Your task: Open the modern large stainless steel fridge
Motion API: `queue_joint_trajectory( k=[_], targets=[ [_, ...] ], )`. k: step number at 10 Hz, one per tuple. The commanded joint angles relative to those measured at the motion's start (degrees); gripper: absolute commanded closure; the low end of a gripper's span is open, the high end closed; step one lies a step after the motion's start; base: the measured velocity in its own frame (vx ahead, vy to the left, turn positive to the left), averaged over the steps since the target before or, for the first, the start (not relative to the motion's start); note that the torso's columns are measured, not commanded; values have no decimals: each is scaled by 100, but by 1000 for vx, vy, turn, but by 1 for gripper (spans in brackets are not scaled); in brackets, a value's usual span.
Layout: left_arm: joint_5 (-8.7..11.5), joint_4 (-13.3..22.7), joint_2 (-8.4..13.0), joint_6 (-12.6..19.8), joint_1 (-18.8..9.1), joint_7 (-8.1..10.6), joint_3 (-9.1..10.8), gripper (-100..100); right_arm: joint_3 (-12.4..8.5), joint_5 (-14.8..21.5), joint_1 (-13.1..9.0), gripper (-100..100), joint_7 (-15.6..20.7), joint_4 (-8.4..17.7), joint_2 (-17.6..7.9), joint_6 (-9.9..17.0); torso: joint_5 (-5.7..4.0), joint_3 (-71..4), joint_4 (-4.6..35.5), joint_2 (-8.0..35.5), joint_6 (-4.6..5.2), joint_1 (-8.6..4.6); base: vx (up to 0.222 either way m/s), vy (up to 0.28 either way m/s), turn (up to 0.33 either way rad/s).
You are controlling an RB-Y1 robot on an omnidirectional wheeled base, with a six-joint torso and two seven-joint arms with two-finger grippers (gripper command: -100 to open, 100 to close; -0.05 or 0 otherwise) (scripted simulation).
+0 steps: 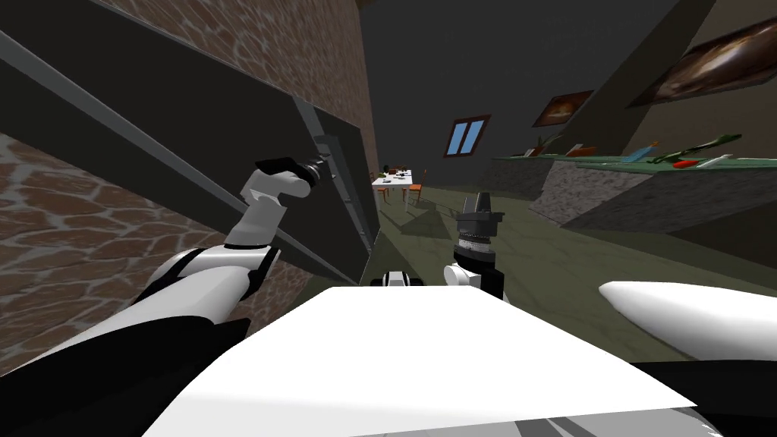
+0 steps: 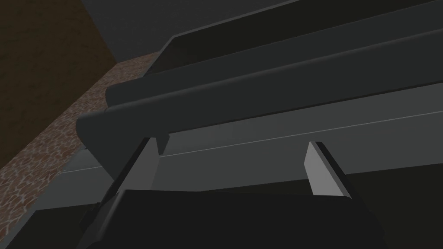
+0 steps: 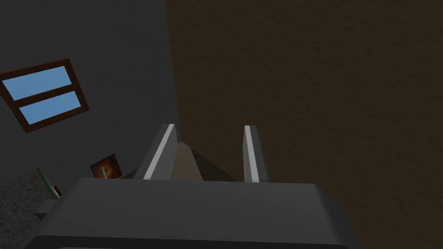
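**Left gripper at the fridge handle**

The dark grey fridge (image 1: 190,144) stood at ten o'clock from me, set in a brick wall (image 1: 68,220). The left gripper (image 1: 324,168) was up by the long handle (image 2: 259,101). Its fingers (image 2: 149,162) were wide apart and held nothing. The right gripper (image 1: 479,203) pointed up near twelve o'clock, fingers a little apart, empty.

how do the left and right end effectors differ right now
The left end effector is raised at the dark fridge door, opened wide beside its handle. The right end effector sits low over the floor, away from that door, opened less. Both hold nothing.
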Motion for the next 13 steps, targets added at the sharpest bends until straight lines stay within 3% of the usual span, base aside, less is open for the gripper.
queue_joint_trajectory(
  k=[1,2,3,8,13],
  targets=[
    [167,378,377,480,-431,-161,-10,-100,0,0,0,0,0,0,0,0,1,1,-3,0,4,-4,-7,17,-256],
    [237,517,521,620,-584,-230,-17,-100,0,0,0,0,0,0,0,0,2,0,-4,-2,5,-3,-23,7,-177],
    [237,517,521,655,-584,-230,-17,-100,0,0,0,0,0,0,0,0,-3,-17,-4,-21,10,0,-14,9,-54],
    [529,1071,1161,1359,-1221,-540,-49,-100,0,0,1,0,0,0,0,0,-9,-46,-6,-56,13,1,-16,3,-164],
    [752,1411,1632,1853,-1680,-740,-81,-100,0,0,1,0,0,0,0,0,0,-6,-6,-6,8,-1,11,5,-142]
  ],
)
